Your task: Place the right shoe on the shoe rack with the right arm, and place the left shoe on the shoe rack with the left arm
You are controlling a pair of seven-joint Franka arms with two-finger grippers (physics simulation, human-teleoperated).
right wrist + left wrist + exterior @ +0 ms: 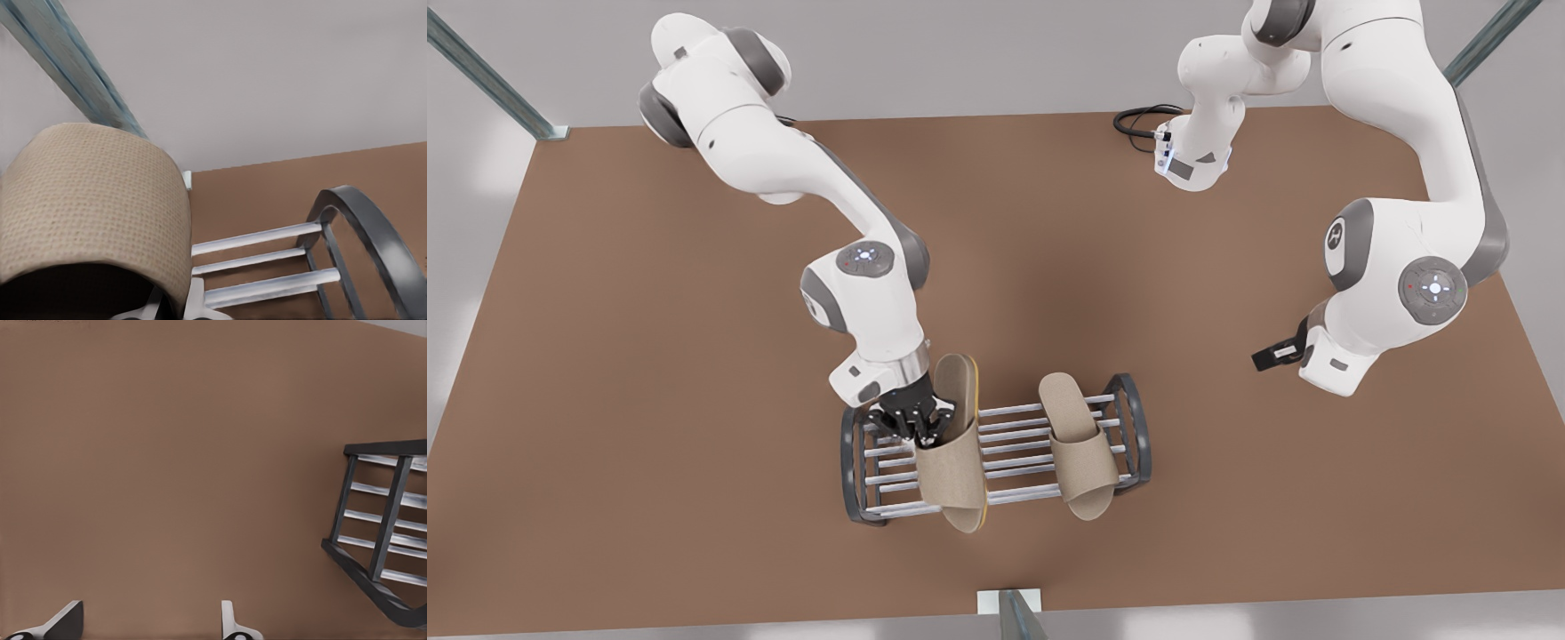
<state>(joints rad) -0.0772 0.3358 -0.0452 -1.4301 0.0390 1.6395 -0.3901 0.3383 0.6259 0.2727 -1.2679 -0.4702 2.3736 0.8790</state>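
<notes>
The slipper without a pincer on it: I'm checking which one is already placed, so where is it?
In the front view, the free slipper lies across the shoe rack's bars at the front view's right end, apart from the held slipper.

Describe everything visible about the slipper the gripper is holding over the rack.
The held slipper is beige woven fabric with a wide closed strap and a yellowish sole edge. It sits upright over the shoe rack, towards the front view's left end, gripped at the strap by the right gripper, apart from the other slipper.
</notes>
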